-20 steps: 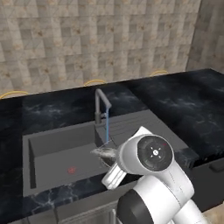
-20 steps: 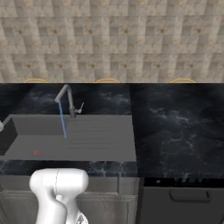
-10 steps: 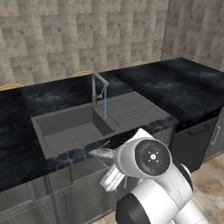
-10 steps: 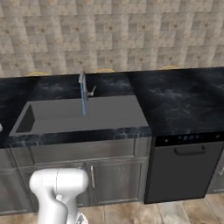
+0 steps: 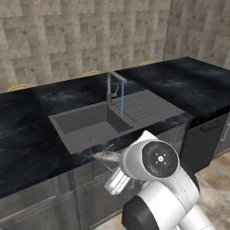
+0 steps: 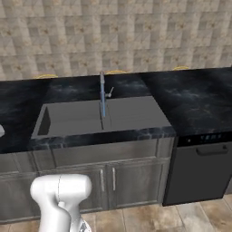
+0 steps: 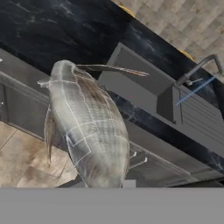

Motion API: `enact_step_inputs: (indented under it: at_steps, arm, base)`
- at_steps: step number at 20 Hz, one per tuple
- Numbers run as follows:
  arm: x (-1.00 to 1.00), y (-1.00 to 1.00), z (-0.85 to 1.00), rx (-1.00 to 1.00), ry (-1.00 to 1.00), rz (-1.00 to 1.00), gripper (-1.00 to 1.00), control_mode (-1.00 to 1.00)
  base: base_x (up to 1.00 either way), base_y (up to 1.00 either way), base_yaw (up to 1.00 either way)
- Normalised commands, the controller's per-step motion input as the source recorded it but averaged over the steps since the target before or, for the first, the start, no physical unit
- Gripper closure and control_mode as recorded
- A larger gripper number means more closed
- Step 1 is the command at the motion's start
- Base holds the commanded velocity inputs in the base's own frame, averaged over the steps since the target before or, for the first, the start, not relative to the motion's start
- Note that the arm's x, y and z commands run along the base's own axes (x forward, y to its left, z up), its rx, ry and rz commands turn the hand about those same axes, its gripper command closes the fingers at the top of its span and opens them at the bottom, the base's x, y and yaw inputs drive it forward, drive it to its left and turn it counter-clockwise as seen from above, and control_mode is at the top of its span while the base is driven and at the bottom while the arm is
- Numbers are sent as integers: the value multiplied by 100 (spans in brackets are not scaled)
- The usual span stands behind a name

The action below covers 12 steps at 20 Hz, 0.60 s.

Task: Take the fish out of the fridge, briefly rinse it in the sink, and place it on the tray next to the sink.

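Fingers are closed on the fish (image 7: 85, 127), gripping it near its lower end so that the body projects forward, away from the hand. In the left base view the fish (image 5: 108, 156) hangs in front of the cabinet fronts (image 6: 108, 176), just below the counter edge (image 5: 40, 168) and clear of the sink (image 5: 92, 128). A thin blue stream runs from the faucet (image 5: 114, 87) into the basin. The grip keeps the fish secure for carrying; the tray is not visible.
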Motion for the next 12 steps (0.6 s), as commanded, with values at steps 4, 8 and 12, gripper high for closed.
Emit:
enact_step_inputs:
  at_steps: [4, 8, 12]
  arm:
    - [0, 0, 0, 0, 0, 0, 100, 100]
    - [0, 0, 0, 0, 0, 0, 100, 100]
    - [0, 0, 0, 0, 0, 0, 100, 100]
  base:
    - [-1, 79, -6]
    - [0, 40, 0]
    - [0, 18, 0]
